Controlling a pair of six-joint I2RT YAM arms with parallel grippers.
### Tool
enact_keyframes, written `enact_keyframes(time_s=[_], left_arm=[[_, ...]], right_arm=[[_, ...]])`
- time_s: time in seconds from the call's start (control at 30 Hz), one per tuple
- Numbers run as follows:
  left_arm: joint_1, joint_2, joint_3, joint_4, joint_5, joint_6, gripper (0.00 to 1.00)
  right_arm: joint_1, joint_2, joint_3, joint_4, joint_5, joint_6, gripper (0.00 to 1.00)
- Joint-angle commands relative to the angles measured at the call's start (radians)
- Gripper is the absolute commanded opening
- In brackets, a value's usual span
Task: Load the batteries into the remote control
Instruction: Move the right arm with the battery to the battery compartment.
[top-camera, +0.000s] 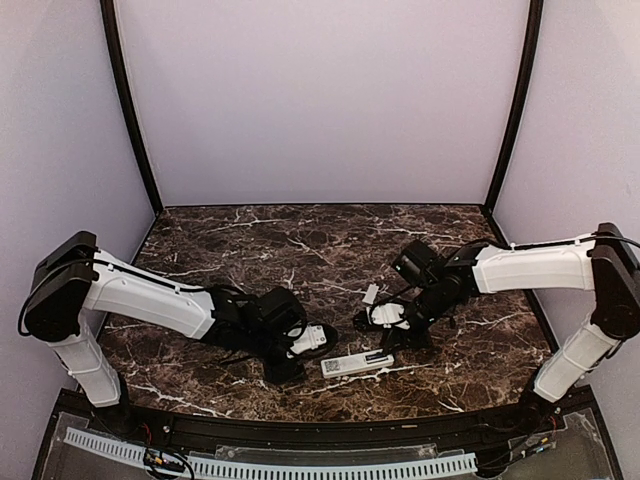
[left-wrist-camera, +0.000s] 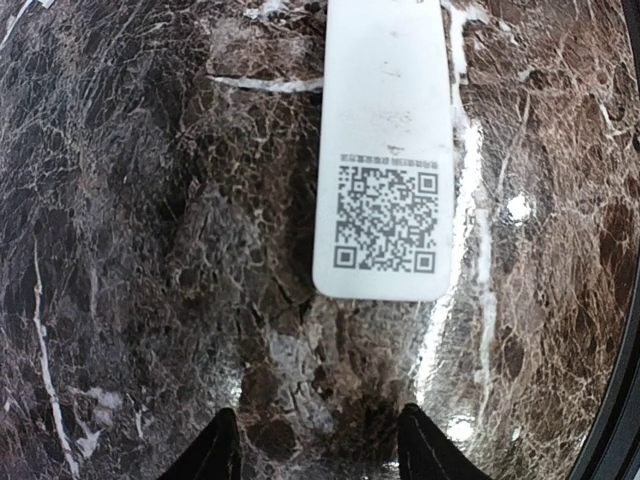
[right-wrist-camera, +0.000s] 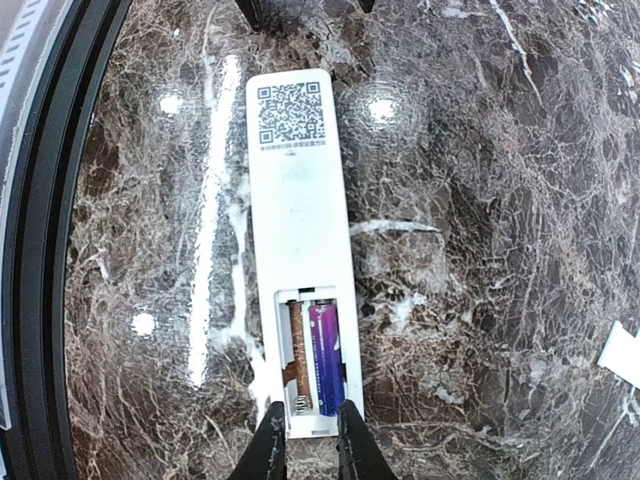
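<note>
Remote control (right-wrist-camera: 300, 200) face-down; purple battery (right-wrist-camera: 325, 355) in open compartment (right-wrist-camera: 296, 362); right tool (right-wrist-camera: 308, 415) close.

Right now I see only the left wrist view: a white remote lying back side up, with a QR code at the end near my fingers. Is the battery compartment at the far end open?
Observer: Yes. The right wrist view shows the remote control with its battery compartment uncovered.
Operator: Are batteries inside?
Observer: One purple battery lies in one slot. The slot beside it holds no battery.
Operator: Where is the other arm?
Observer: The right gripper is at that compartment end, with its fingertips close together. I cannot tell whether they touch the remote.
</note>
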Motion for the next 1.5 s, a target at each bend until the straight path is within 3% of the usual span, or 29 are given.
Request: enact_keyframes(time_s=[0.0, 0.43, 1.17, 1.47], left_arm=[[0.008, -0.023, -0.013, 0.014, -0.015, -0.024, 0.53], [0.01, -0.002, -0.001, 0.002, -0.002, -0.025, 0.53], [0.01, 0.007, -0.001, 0.005, 0.007, -0.028, 0.52], [0.011, 0.008, 0.0, 0.003, 0.016, -0.027, 0.52]], right_arm=[[0.022, 0.028, -0.002, 0.039, 0.046, -0.03, 0.16], [0.051, 0.053, -0.023, 0.091, 0.074, -0.021, 0.07], [0.076, 0.09, -0.03, 0.111, 0.153, -0.009, 0.07], [0.084, 0.044, 0.008, 0.065, 0.091, -0.007, 0.25]])
